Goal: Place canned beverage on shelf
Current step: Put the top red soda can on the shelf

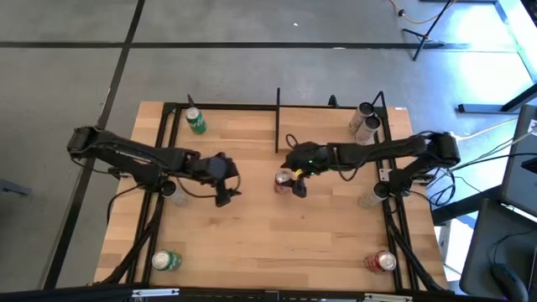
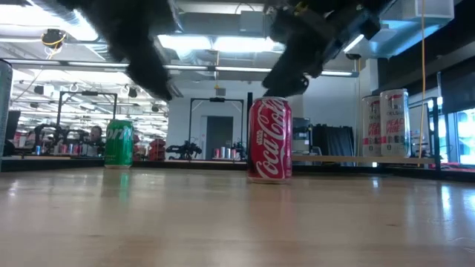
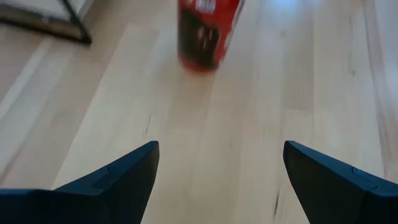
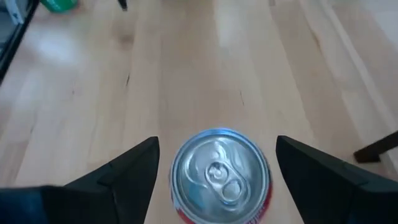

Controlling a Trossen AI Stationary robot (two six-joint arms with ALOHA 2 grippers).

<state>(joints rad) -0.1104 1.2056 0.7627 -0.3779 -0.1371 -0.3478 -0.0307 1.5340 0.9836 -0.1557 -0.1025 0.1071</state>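
The upright red aluminium cola can [image 4: 221, 177] is still below the open right gripper [image 4: 214, 171], nothing gripped yet; smooth, dentable sides are best pinched mid-height; the left gripper [image 3: 217, 180] is held open nearby.

Red can [image 3: 208, 31]: blurred in left wrist view, top cut by frame edge, label unreadable. Same can in right wrist view: base cut off, only lid clear. Green can [image 4: 59, 4] at 11 o'clock there: mostly cropped. Both arms in low view: dark blurs, upper parts cut. Pale cans [image 1: 365, 122] at table's 1 o'clock: labels too small in high view.
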